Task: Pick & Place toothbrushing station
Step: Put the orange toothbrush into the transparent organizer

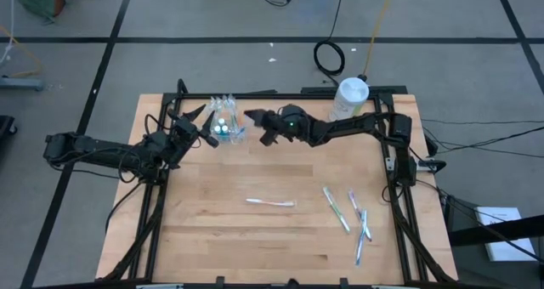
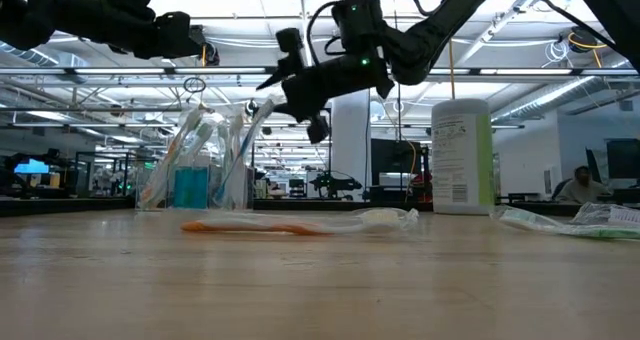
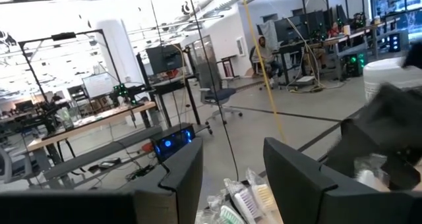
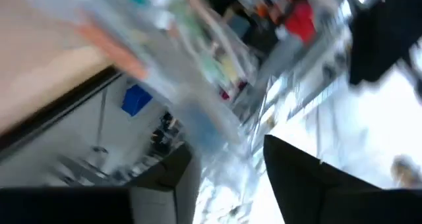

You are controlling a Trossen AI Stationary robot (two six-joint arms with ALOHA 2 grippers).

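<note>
The toothbrushing station (image 1: 223, 123), a small clear cup full of thin pale toothbrushes with something blue inside, stands upright on its base at the table's far left; it also shows in the low view (image 2: 200, 170). My left gripper (image 1: 202, 126) is open just left of it and above it; the brush heads (image 3: 241, 201) show below and between its fingers. My right gripper (image 1: 257, 126) is open just right of the cup, raised near the brush tips (image 2: 285, 90). The right wrist view (image 4: 224, 178) is blurred.
A white canister with a green label (image 1: 350, 98) stands at the far right edge. A wrapped orange-handled toothbrush (image 1: 270, 202) lies mid-table. Several more wrapped brushes (image 1: 348, 214) lie near the right front. Bare wood lies at the near left.
</note>
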